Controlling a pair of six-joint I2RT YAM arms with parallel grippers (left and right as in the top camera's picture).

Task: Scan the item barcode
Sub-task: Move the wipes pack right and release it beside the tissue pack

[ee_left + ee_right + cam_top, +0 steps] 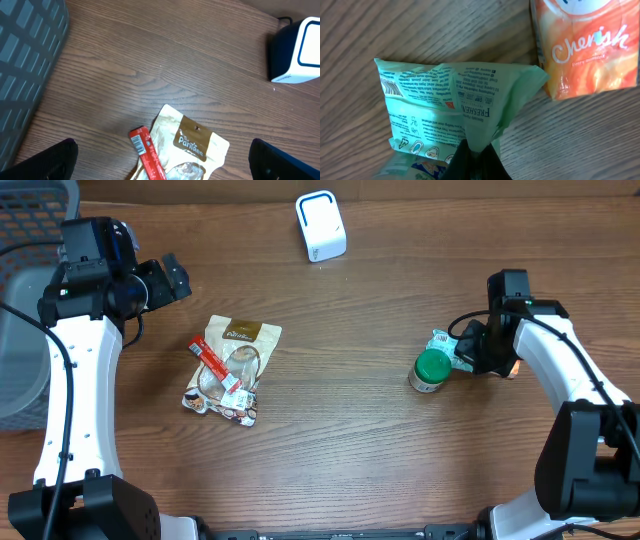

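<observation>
One grasp | left end effector (162,161) released | right end effector (472,159) clenched on green packet (451,100)

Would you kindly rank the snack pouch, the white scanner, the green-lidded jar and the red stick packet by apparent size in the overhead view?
1. snack pouch
2. white scanner
3. green-lidded jar
4. red stick packet, long but very slim

Crumpled green pkt (445,100), barcode (391,86) up, right side; white scanner (320,225) far-centre
</observation>
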